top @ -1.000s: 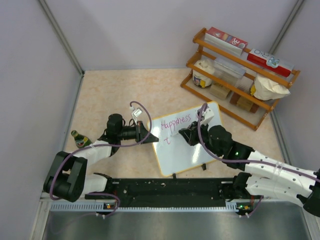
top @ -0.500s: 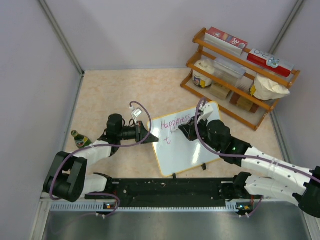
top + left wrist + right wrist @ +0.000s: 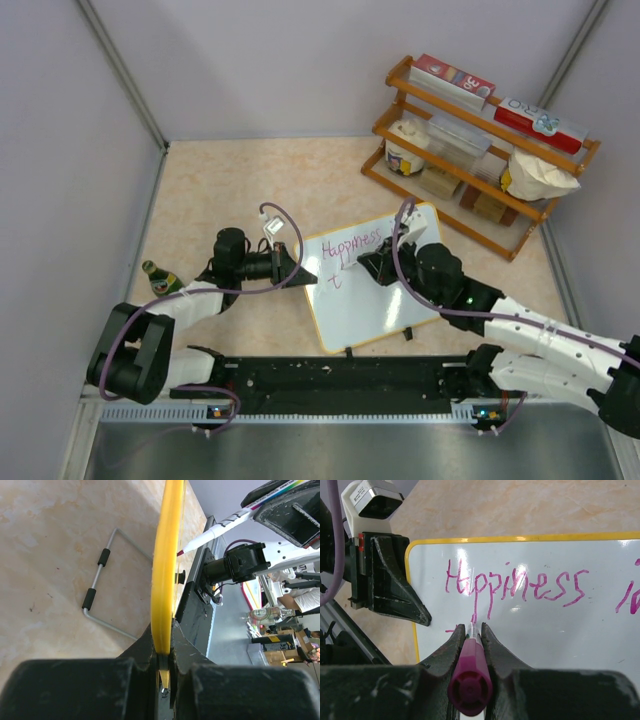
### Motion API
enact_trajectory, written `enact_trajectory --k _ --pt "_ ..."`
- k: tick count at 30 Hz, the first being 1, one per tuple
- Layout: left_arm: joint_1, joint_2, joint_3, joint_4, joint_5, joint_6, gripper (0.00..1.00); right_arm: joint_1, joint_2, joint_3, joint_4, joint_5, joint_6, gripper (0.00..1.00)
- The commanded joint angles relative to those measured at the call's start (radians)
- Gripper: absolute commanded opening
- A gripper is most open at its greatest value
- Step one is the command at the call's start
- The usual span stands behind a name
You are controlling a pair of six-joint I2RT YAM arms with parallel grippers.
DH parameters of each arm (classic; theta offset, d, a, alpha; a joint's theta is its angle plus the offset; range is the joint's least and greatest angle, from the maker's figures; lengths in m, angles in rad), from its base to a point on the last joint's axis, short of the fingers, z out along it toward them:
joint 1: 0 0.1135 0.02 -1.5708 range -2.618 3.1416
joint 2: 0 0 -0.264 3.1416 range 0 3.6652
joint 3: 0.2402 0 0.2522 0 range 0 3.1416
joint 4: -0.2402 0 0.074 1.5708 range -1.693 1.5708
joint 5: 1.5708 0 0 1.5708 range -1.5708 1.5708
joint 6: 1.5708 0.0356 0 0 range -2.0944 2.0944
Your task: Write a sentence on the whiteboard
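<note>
Two arms meet at the whiteboard, which sits mid-worktop, towards the near edge, turned askew. At far left a small bottle sits by the left arm. The left gripper is pressed onto the whiteboard's left edge. Its wrist view shows the yellow frame pinched between both fingers, with a wire stand on the worktop beside it. Purple writing reads "Happiness" along the board's far side, with more letters starting at its right and a small mark below. The right gripper pinches a purple marker, whose tip is at the board face just beneath the word; contact cannot be told. At far right stands a wooden rack holding boxes, tubs and a bag.
</note>
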State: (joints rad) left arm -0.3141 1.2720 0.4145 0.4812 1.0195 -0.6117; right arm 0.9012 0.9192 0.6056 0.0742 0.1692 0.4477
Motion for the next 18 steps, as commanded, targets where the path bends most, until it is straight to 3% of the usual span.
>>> enact_trajectory --k 1,18 --pt "-0.013 0.012 -0.034 -0.05 -0.041 0.076 0.0 -0.01 -0.019 -0.035 -0.011 -0.005 0.019 0.0" --pt "-0.013 0.018 -0.04 -0.033 -0.041 0.067 0.0 -0.01 -0.079 -0.118 -0.04 -0.042 0.075 0.0"
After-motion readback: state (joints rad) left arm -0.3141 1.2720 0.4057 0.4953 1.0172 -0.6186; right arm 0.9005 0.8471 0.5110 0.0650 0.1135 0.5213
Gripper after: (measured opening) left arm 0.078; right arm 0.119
